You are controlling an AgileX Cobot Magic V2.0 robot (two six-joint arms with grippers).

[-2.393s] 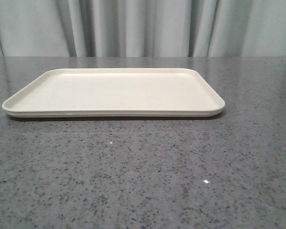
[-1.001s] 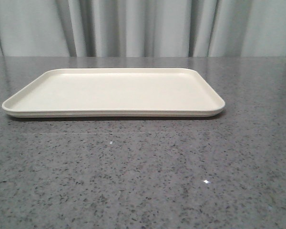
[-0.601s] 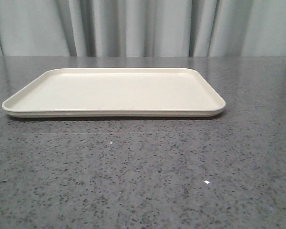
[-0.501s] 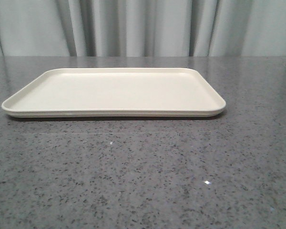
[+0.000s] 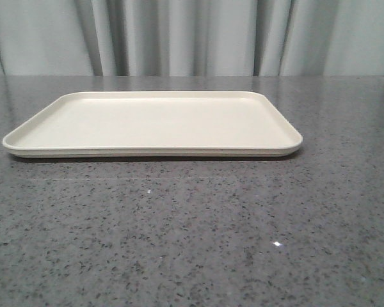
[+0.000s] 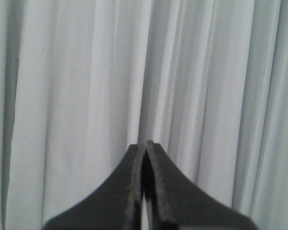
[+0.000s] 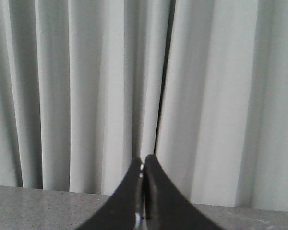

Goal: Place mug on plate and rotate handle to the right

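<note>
Speckled grey stone is filling the foreground: the bench [image 5: 192, 243] is lying bare nearest the camera in the front view. Further back, the plate [image 5: 152, 123] is sitting flat on the bench, long side facing the robot, nothing on it; likely laid out broadside like this so either arm can reach over its low rim. Behind it, a pale pleated curtain [image 5: 192, 38] is hanging as backdrop.

Mug: not showing in any view, so its position and the way its handle is pointing cannot be told. Judgement: task is not yet begun; the mug must first be located.

Left claw [image 6: 145, 146]: tips are pressing together, nothing between them, aiming at the curtain with no bench in sight, so probably raised and level. Right claw [image 7: 143, 165]: tips are likewise meeting, empty, looking at curtain with a strip of bench edge below. Neither arm is appearing in the front view; both seem to be parked clear of the work area.
</note>
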